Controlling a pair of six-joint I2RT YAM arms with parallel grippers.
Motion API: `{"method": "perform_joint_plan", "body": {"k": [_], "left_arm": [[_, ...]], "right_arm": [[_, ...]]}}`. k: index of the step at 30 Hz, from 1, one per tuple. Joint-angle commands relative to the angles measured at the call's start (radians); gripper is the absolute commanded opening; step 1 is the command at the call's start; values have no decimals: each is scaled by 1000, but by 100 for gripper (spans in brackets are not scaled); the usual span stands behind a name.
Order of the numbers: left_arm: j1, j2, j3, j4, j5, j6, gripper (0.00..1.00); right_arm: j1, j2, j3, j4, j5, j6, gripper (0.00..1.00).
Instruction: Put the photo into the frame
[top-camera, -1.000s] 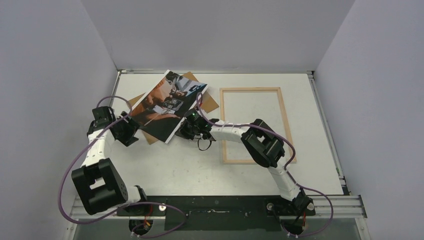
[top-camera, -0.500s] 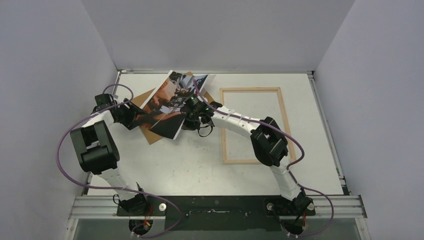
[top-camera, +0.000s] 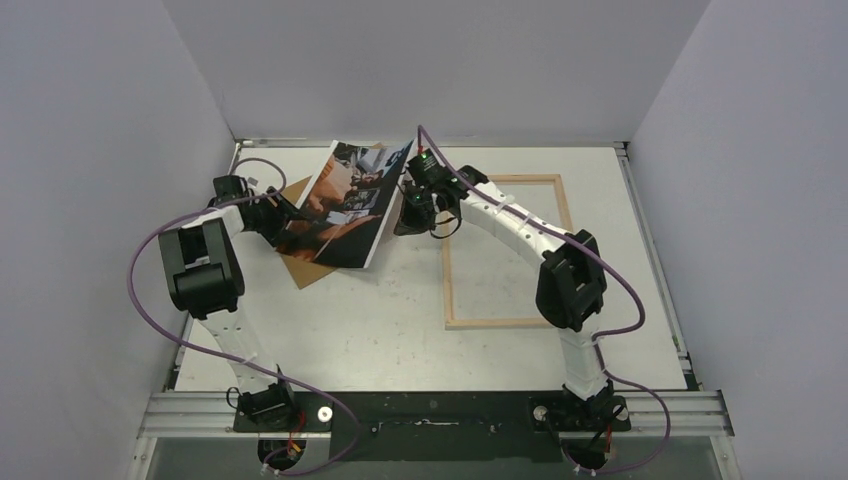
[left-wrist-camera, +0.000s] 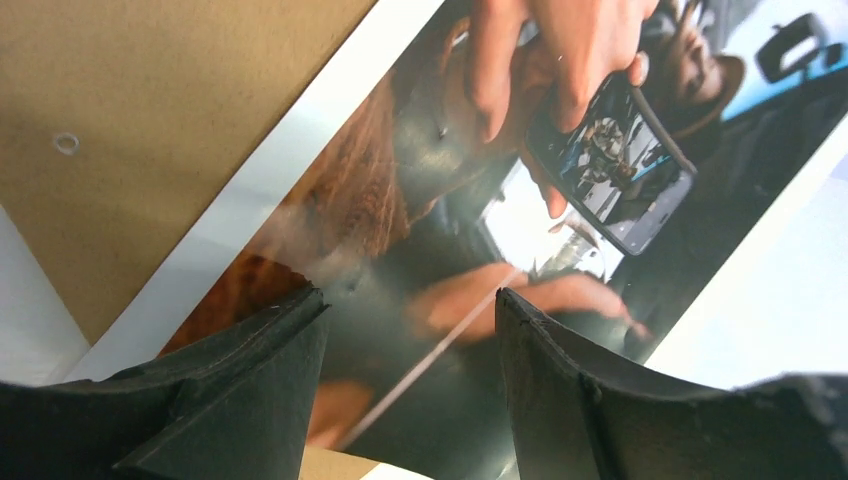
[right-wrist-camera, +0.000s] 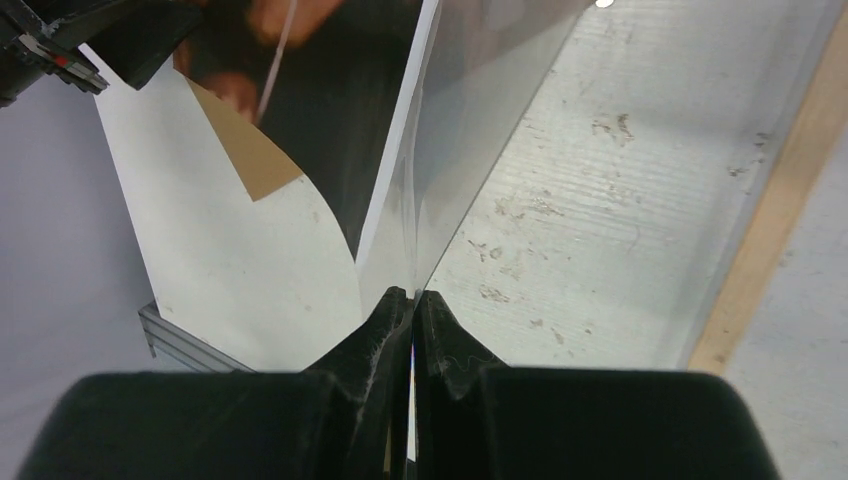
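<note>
While the right gripper (top-camera: 402, 218) holds a clear sheet up off the photo (top-camera: 345, 205) just left of the frame (top-camera: 500, 322), the left gripper (top-camera: 280, 220) sits at the photo's opposite edge. From the left wrist, those fingers (left-wrist-camera: 270, 340) stand apart, clamping nothing, with the print showing between them. From the right wrist, the fingers (right-wrist-camera: 385, 320) are pinched tight on the clear sheet's edge.

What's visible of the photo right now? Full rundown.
The photo is a glossy paper print with a white border, showing a person in brown-orange tones holding a phone. It is lifted, tilted and bowed above the brown hardboard sheet, left of the frame and not in it. The right gripper pinches a clear sheet at the photo's right edge; the left gripper stands open at its left side, contact unclear.
</note>
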Motion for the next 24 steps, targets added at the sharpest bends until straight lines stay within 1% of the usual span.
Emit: {"method": "perform_joint_plan", "body": {"k": [1, 5, 9, 12, 17, 20, 24], "left_arm": [[-13, 36, 50, -2, -60, 55, 61], [-16, 50, 65, -45, -121, 81, 61], [-16, 46, 97, -98, -197, 115, 61], [-20, 59, 138, -146, -255, 161, 61], [-23, 79, 201, -206, -338, 204, 61], [-35, 75, 235, -210, -345, 188, 61], [-78, 69, 301, -243, -350, 192, 61]], "right_arm": [[-45, -106, -19, -34, -43, -82, 0], [-106, -152, -34, -72, -69, -136, 0], [-184, -211, -53, -80, -157, -200, 0], [-224, -248, -38, -118, -207, -253, 0], [-287, -317, -27, -180, -214, -310, 0], [-333, -377, -51, -154, -229, -292, 0], [-383, -500, -117, 16, -242, -200, 0]]}}
